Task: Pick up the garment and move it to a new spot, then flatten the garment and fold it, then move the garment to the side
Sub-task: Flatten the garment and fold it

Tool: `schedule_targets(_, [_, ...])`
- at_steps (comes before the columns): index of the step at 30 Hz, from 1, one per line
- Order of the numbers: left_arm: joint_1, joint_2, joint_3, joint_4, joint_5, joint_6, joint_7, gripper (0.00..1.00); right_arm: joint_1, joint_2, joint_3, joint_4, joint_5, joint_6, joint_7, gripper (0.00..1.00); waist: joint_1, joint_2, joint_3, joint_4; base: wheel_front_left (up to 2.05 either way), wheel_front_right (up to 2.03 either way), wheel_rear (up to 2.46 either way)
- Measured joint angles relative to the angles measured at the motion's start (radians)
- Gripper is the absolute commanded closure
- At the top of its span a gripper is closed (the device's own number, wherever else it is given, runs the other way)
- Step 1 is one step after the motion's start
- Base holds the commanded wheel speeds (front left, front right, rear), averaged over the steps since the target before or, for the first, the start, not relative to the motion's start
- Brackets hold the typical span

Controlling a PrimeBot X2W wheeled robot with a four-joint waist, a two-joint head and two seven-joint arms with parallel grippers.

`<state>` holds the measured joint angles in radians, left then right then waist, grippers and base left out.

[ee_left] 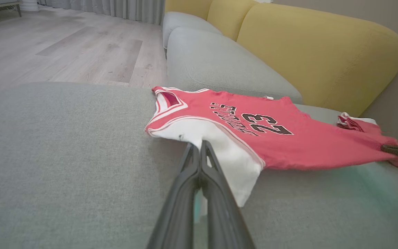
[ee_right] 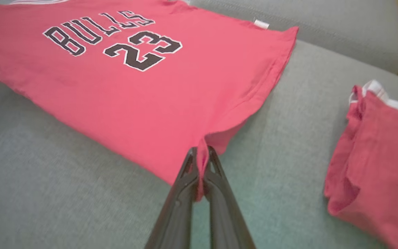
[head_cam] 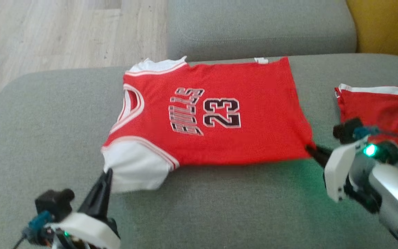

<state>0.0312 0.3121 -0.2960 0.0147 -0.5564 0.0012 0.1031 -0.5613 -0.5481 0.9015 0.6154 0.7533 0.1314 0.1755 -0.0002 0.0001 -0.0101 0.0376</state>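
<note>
Grey sofa: red jersey flat; left gripper pinches white sleeve, right gripper pinches hem.

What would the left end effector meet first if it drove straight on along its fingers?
The jersey: the left end effector is shut on its white panel, so it would likely bunch that cloth first.

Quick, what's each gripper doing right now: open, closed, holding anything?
Left gripper: jaws closed on the jersey, at its white shoulder corner.
Right gripper: jaws closed on the jersey's red hem corner.
</note>
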Motion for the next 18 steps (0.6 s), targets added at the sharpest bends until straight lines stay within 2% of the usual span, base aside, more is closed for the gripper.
schedule_targets(7, [0.105,0.015,-0.024,-0.127,0.000,0.036,0.055,1.00,0.092,-0.075,-0.002,-0.121,0.039,0.000,0.062,1.00,0.0000,0.0000,-0.012,0.010,0.00,0.00,0.00])
schedule_targets(13, [0.086,0.029,-0.019,-0.148,-0.006,0.044,0.065,1.00,0.096,-0.085,-0.078,-0.171,0.019,0.000,0.082,1.00,0.0002,0.0000,0.020,0.007,0.00,0.00,0.00])
schedule_targets(18, [-0.007,0.036,-0.006,-0.123,-0.006,0.041,0.067,1.00,0.094,-0.077,-0.149,-0.182,-0.017,0.000,0.107,1.00,0.0003,0.0000,0.061,0.005,0.00,0.00,0.00])
